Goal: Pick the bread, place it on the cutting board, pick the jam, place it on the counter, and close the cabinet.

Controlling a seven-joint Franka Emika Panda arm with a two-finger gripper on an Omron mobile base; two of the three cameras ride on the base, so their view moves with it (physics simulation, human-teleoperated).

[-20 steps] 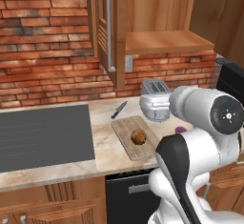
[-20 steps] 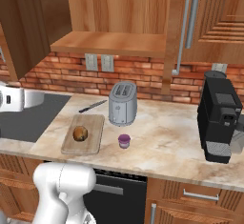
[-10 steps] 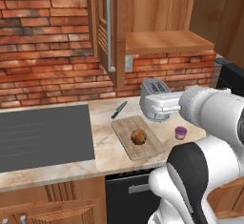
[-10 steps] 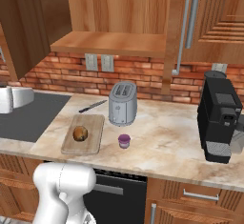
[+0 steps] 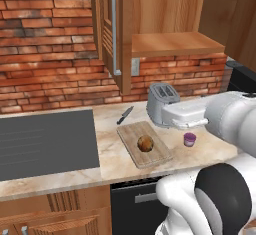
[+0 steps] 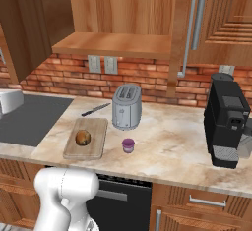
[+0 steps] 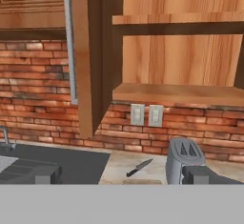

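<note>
Dark end effector (image 7: 119,174) tips rose at the bottom of the hand view, one at the lower left and one at the lower right, set wide apart with nothing between them and nothing touched, so it stood open and empty, facing the open cabinet (image 7: 90,61) and its bare shelf. Below the shelf the bread (image 5: 145,143) sat on the cutting board (image 5: 131,133), roughly at its middle. The jam (image 5: 189,139) stood upright on the surface (image 5: 112,156), just beside the board's right edge and in front of the toaster (image 5: 159,99), touching neither. A black-handled knife (image 5: 125,114) lay on the surface behind the board, near its far corner. The cabinet door (image 5: 116,34) hung open, swung out from the shelf with its silver bar handle facing the room. A dark sink drainboard (image 5: 45,141) lay to the left of the board, and in the right base view a black coffee machine (image 6: 226,119) stood well apart to the right of the toaster. Two wall sockets (image 6: 102,64) sat in the brick under the shelf.
</note>
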